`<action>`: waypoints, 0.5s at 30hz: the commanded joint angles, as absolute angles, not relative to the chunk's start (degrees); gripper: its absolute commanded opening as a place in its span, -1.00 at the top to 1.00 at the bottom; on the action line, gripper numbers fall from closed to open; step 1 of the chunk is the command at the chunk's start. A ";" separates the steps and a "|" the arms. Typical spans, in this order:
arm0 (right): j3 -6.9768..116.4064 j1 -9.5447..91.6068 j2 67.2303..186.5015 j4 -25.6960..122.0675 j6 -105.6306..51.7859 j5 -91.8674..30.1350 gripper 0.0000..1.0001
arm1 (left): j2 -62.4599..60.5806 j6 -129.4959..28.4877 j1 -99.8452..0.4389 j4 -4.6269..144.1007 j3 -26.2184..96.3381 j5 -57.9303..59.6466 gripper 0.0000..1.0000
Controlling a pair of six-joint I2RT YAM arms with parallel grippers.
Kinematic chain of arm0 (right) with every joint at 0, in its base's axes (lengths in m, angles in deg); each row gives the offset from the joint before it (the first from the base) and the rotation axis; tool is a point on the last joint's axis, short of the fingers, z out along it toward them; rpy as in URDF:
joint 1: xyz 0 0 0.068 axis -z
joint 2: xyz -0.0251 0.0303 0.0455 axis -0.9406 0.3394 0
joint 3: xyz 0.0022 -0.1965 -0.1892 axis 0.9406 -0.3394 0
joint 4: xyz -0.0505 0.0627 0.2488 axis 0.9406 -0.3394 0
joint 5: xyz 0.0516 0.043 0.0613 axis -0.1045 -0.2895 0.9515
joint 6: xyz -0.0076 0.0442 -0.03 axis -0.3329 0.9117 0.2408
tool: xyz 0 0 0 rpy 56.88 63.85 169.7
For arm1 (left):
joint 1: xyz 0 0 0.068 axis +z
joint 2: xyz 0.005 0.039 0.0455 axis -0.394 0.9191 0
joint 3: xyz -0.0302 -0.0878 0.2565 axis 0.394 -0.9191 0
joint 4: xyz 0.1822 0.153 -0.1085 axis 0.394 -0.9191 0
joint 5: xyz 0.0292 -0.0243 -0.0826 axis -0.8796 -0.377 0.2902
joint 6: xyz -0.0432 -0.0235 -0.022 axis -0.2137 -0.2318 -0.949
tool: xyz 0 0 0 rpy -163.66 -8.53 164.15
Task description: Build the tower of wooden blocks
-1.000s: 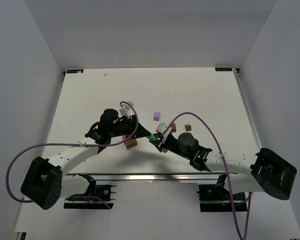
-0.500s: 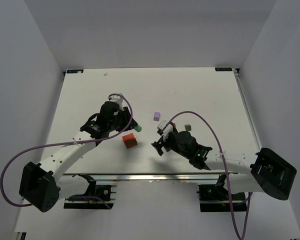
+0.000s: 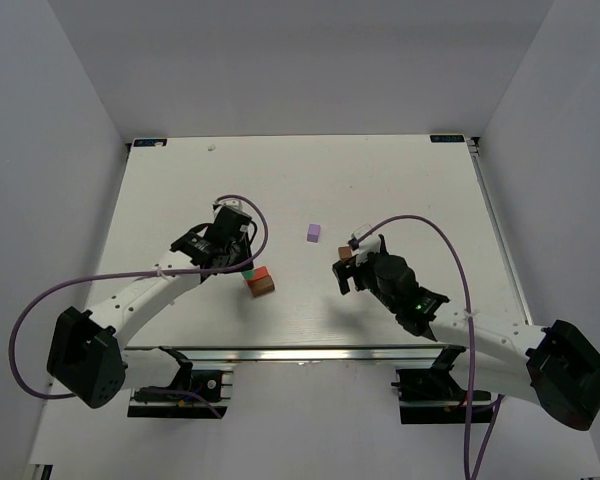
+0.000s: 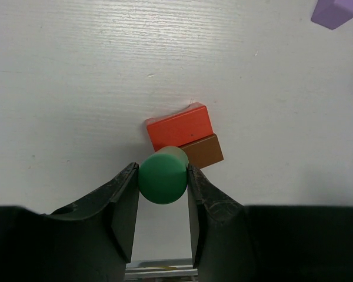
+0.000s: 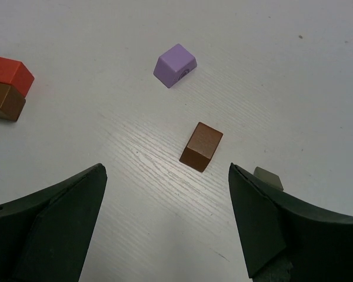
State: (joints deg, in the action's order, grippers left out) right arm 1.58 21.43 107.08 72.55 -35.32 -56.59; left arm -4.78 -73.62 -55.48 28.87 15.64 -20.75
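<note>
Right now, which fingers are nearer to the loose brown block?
Right. The right fingers hang open over the loose brown block; the left fingers hold the green block farther away.

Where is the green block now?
The left gripper holds the green block, in the left wrist view just near the red block that sits beside a brown block.

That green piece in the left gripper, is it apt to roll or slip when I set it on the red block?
The green piece shows a round face, so laid on its side it would probably roll; set it on a flat end. The fingers touch only its curved sides, so it may twist.
</note>
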 commanded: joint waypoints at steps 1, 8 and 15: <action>0.79 21.73 106.25 73.65 -34.09 -58.28 -0.77 | -4.37 -73.11 -58.00 27.56 19.49 -26.37 0.87; 0.09 21.82 106.96 74.36 -34.09 -58.02 -0.76 | -2.61 -72.67 -62.31 28.52 19.84 -29.46 0.88; -0.88 21.91 106.25 75.06 -34.18 -58.37 -0.77 | -0.06 -73.55 -64.42 30.19 19.76 -33.06 0.88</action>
